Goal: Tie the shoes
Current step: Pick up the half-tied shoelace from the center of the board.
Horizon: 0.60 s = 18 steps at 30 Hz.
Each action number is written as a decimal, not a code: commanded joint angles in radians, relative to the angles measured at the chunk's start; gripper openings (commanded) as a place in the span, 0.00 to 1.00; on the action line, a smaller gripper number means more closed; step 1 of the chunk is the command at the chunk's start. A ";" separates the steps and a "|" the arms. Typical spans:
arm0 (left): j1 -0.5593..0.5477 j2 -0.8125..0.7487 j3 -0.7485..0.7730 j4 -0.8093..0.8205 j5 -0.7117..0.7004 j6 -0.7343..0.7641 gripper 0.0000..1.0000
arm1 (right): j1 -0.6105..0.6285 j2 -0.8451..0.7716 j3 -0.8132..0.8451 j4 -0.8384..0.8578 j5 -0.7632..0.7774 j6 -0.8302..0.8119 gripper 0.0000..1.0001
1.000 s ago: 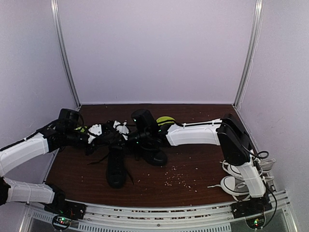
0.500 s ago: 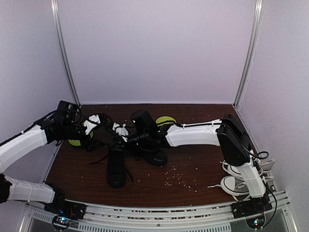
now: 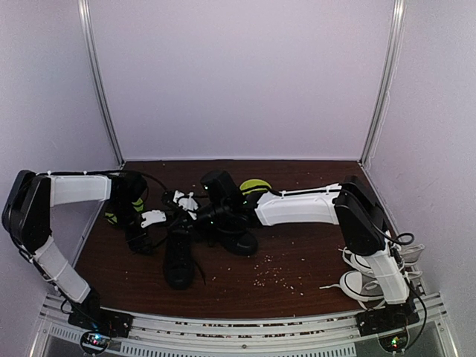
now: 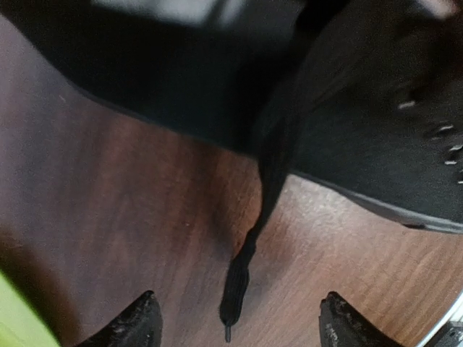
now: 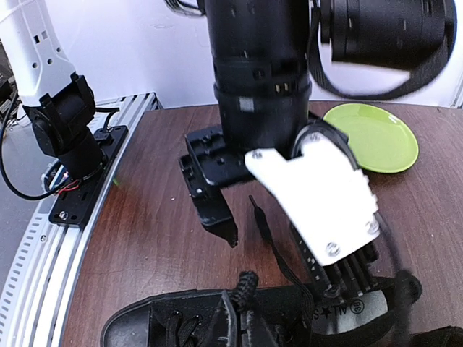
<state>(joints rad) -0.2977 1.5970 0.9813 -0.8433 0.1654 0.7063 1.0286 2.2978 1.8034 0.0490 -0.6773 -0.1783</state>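
Sitting at the middle of the table, the shoes look untied, with one loose lace end trailing on the wood. The left gripper straddles it spread-jawed, probably to pinch it. The right gripper is clenched beside the eyelets, perhaps on a lace; I cannot tell.

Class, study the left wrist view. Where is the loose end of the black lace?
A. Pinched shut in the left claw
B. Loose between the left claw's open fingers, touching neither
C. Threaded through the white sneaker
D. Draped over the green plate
B: the lace end trails down from the black shoe and sits in the gap of the left claw, whose fingers stand wide apart on either side without touching it.
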 commanded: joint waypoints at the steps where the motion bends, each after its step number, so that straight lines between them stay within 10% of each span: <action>1: 0.007 0.044 -0.027 0.038 -0.064 0.012 0.73 | 0.009 -0.015 -0.013 0.014 -0.014 -0.012 0.00; 14: -0.017 0.139 -0.038 -0.008 -0.168 -0.010 0.41 | 0.012 -0.018 -0.009 0.025 -0.015 -0.007 0.00; 18: -0.016 0.144 -0.036 -0.011 -0.177 -0.036 0.00 | 0.012 -0.027 -0.020 0.027 -0.017 -0.013 0.00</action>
<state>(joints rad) -0.3134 1.6955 0.9649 -0.8150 0.0147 0.6903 1.0348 2.2978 1.8004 0.0532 -0.6777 -0.1806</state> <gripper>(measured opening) 0.225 0.004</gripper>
